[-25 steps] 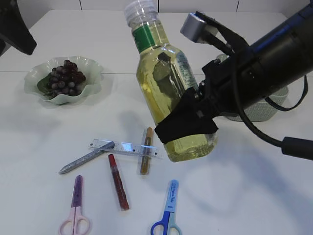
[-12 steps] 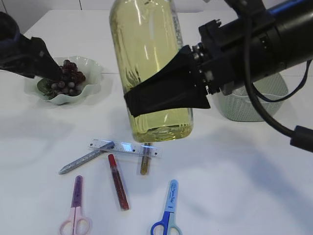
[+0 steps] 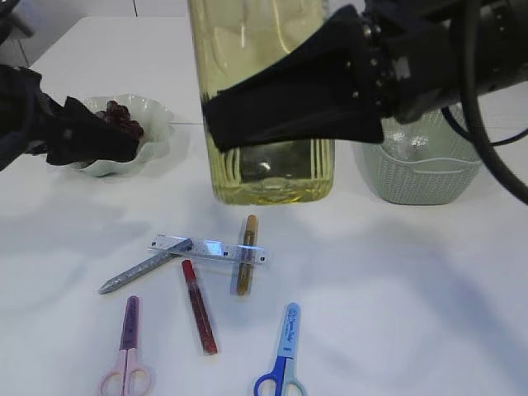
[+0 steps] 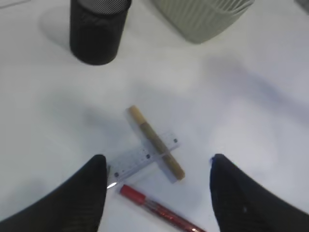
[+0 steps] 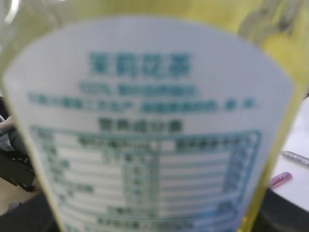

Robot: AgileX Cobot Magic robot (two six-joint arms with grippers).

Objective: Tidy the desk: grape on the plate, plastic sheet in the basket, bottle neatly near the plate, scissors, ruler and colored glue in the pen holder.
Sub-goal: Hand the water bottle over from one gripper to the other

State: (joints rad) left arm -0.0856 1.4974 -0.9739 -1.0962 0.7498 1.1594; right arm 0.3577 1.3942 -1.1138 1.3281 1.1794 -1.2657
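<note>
Jaws of right gripper [image 3: 247,132] clamp bottle [image 3: 268,177]; left gripper [image 4: 157,186] spread, empty.

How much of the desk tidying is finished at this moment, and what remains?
Done: the grapes lie on the plate. In hand: the right gripper holds the bottle upright, not yet released. Left: the ruler, three glue sticks and two pairs of scissors lie on the table, none in the pen holder. The left gripper is open and empty. I cannot tell where the plastic sheet is.
</note>
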